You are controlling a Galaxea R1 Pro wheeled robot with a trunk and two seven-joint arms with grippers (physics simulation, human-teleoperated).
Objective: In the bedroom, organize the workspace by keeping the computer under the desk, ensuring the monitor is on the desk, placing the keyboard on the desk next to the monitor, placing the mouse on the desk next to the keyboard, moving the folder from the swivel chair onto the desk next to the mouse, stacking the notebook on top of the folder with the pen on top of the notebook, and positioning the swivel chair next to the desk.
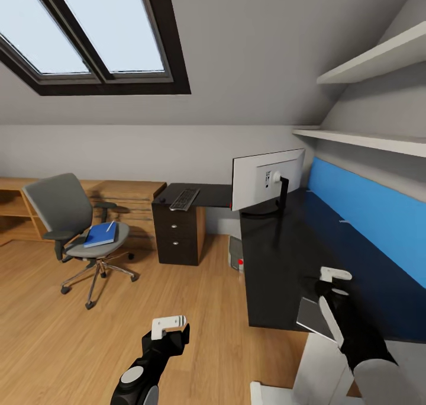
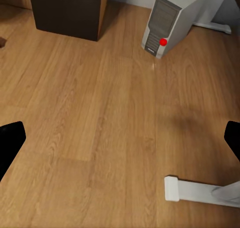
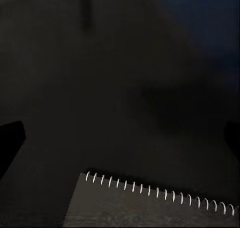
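Monitor (image 1: 267, 179) stands upright, back facing the camera.

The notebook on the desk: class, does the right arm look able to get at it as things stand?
Probably yes. The right gripper hangs just above the spiral notebook on the desk, with nothing between them.

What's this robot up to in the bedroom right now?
It is tidying a workspace. Its right gripper hovers open over a spiral notebook at the desk edge, holding nothing. The left gripper hangs open above the floor. The monitor and keyboard are on the desk, the computer beneath it. A blue folder lies on the swivel chair.
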